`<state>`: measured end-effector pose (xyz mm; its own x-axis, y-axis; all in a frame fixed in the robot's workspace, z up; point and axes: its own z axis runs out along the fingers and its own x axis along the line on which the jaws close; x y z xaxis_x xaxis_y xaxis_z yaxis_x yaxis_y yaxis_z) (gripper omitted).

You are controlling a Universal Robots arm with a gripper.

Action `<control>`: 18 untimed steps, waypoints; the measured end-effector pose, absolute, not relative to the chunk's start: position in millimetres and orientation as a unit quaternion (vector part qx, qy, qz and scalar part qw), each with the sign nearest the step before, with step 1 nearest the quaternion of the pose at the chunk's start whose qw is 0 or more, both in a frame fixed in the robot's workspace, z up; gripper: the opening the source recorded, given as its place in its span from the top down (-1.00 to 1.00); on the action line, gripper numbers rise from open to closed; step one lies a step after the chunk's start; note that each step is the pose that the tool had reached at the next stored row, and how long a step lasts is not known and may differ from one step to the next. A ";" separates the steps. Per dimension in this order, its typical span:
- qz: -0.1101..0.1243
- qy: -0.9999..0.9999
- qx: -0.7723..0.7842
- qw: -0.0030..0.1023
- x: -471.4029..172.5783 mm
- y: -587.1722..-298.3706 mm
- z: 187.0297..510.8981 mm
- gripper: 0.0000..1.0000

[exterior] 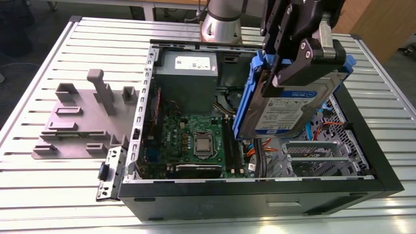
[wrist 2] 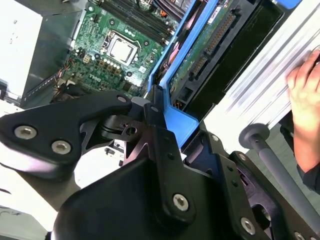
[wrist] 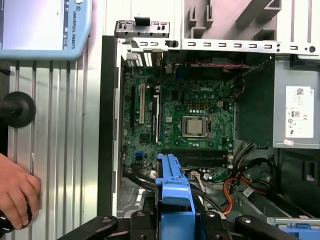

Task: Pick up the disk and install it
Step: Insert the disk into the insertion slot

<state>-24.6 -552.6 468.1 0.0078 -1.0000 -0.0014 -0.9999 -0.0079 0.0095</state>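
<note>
Got my pincer [exterior: 300, 66] clamped tight on the hard drive [exterior: 286, 105], hanging tilted over the open PC case [exterior: 260, 197], and I reckon its blue rails could snag those orange cables [exterior: 265, 145] going in crooked.

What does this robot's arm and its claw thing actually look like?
The arm is a smooth silver-grey tube. The gripper is matte black, built of chunky rounded links joined by silver screw heads, seen close in the second wrist view, with a pale grey piece near one tip.
</note>
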 end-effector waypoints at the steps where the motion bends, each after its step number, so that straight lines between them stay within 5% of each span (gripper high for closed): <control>1: -0.004 -0.704 0.710 0.003 -23.3 -553.0 468.1 0.27; 18: -0.004 -0.704 0.710 0.004 1.7 -558.2 466.4 0.27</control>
